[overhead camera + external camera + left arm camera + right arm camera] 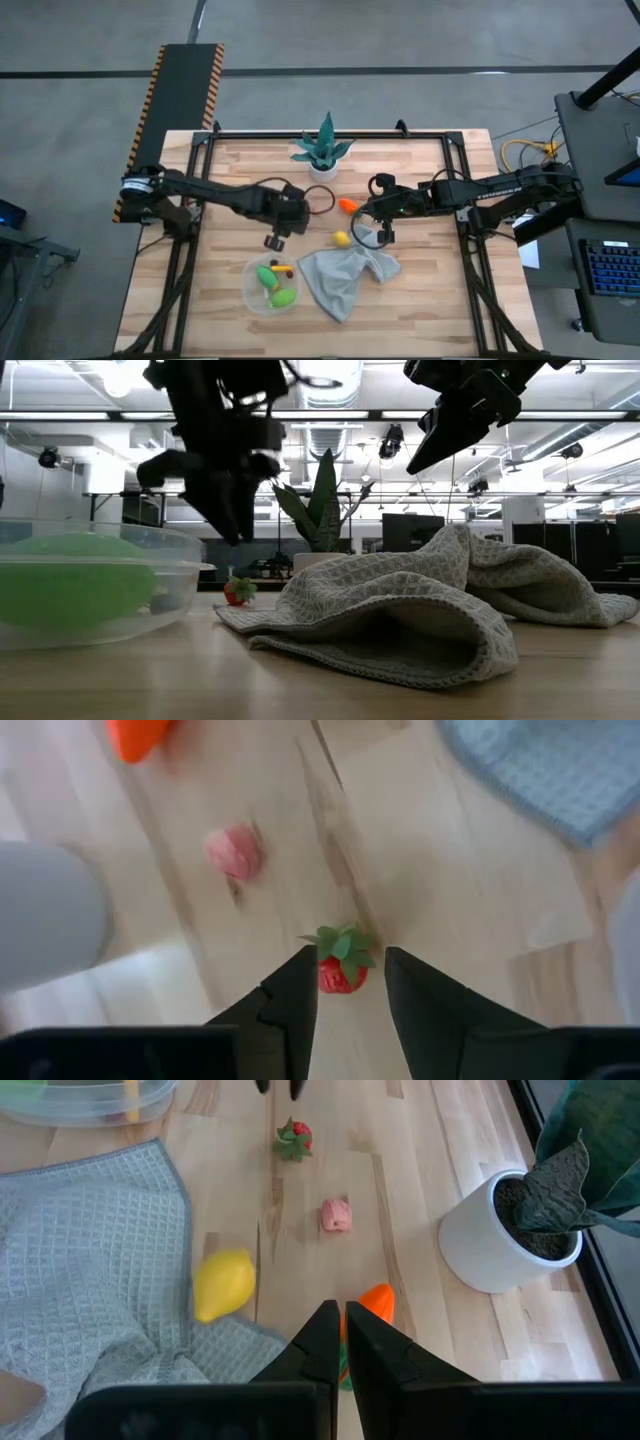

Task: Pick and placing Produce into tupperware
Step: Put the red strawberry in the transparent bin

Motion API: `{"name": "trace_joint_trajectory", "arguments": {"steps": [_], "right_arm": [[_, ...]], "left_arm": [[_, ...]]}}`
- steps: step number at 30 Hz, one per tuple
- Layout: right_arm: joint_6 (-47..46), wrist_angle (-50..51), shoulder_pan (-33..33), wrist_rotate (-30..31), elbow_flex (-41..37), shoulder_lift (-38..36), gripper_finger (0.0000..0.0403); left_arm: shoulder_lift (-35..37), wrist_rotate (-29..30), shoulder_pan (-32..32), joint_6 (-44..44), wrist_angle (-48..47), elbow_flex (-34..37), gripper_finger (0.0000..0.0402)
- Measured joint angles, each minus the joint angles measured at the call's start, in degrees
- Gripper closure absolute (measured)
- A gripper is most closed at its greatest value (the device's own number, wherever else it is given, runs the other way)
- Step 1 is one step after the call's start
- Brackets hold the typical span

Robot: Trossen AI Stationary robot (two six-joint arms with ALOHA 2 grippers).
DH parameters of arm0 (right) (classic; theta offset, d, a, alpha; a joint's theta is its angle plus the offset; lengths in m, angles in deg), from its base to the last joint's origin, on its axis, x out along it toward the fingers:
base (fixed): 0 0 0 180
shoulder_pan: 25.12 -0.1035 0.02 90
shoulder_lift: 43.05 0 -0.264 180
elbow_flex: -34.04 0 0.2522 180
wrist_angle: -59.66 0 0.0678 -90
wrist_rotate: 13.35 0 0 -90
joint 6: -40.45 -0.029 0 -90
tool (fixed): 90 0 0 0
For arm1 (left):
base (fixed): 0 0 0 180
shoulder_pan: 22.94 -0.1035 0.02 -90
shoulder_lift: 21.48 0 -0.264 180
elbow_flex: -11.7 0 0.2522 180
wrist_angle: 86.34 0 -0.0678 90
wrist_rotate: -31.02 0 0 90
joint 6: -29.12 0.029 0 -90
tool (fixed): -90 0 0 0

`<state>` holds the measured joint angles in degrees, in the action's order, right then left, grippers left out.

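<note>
The left gripper (348, 982) hangs above the table just left of centre, its two dark fingers (295, 995) spread apart with a small red strawberry (339, 963) lying on the wood between and below them — nothing is clamped. In the low view that strawberry (237, 591) rests on the tabletop between the tupperware (150, 565) and the grey cloth (400, 610), with the gripper well above it.

The tupperware (251, 285) sits at the near-left part of the table, and it holds green pieces of produce (283, 297) plus a smaller orange-yellow piece. The cloth (345, 275) lies crumpled just to its right, touching or nearly touching its rim.

The right gripper (340, 1342) is over the middle of the table, right of the left one, with its fingers (315, 1345) drawn close together — only a thin gap shows between them, and they grip nothing. Just beyond its tips lies an orange carrot-like piece (377, 1302). A yellow lemon (222, 1284) rests against the edge of the cloth, and a small pink piece (336, 1214) lies on bare wood between the carrot and the strawberry.

A spiky teal plant (322, 148) in a white pot (495, 1240) stands at the far middle of the table (440, 300).
</note>
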<state>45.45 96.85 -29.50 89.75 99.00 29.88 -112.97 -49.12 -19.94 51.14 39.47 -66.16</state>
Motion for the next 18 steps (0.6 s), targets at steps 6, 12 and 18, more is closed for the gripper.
{"name": "trace_joint_trajectory", "arguments": {"steps": [6,12,18], "right_arm": [[0.13,0.25,0.02,0.00,0.00,0.00,0.0390],[0.15,0.38,0.02,0.00,0.00,0.00,0.0390],[0.14,0.36,0.02,0.00,-0.04,0.00,0.0390]], "left_arm": [[-0.02,-1.05,-3.09,5.17,1.37,2.19,0.0293],[-0.24,-1.67,-3.39,5.46,5.22,2.18,0.0243],[-2.34,-1.61,-3.39,5.53,5.83,2.25,0.0209]]}}
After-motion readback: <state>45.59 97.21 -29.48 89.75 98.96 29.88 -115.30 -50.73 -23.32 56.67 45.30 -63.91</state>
